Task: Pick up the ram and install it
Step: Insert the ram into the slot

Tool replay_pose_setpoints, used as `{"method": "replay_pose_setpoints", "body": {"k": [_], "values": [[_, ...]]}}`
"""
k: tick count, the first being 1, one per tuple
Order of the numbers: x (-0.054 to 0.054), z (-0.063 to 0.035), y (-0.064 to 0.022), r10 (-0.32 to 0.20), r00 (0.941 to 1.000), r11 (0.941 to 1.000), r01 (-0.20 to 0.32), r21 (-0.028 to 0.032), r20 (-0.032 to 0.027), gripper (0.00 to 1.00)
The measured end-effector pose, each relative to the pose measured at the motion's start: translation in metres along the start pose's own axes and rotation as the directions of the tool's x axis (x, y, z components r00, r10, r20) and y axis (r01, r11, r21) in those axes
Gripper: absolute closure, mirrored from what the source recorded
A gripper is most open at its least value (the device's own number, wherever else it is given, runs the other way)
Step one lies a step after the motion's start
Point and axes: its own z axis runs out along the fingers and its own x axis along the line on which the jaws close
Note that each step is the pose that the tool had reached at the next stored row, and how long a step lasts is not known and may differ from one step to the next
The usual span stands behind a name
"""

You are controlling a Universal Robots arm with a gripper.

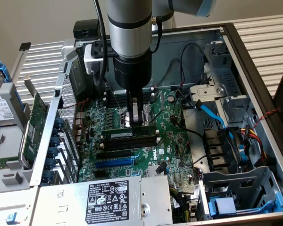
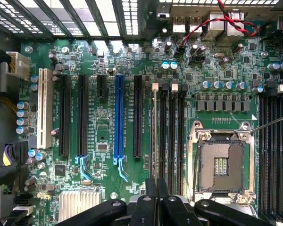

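Slatted white surface (image 1: 264,28) carries an open case (image 1: 247,70), with the board (image 1: 172,136) facing up. Tool (image 1: 137,121) hangs low over the board, fingers pressed together with nothing between them. Just below its tip, the ram (image 1: 129,135) stands on edge in a memory slot, white label showing. Whether tool and ram touch cannot be told. Empty black slots (image 1: 130,144) lie just beside the ram. Socket (image 2: 221,162) sits near the tool. Blue slot (image 2: 118,117) lies further out. Green card (image 1: 35,120) rests outside the case, at the exterior view's left.

Thin green ram (image 1: 130,133) stands on edge on the motherboard (image 1: 175,141), label showing.
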Motion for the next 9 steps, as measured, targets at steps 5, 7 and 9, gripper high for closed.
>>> {"method": "replay_pose_setpoints", "body": {"k": [5, 7, 9], "values": [[0.0001, 0.001, -0.0001, 0.0, 1.0, 1.0, 0.0, -0.0027, -0.0004, 0.88], [-0.0007, 0.0014, -0.0001, 0.0, 1.0, 1.0, 0.0, -0.0024, -0.007, 0.88], [-0.0021, 0.0015, 0.0, 0.0, 0.9999, 1.0, 0.0, -0.002, -0.0171, 0.88]]}}
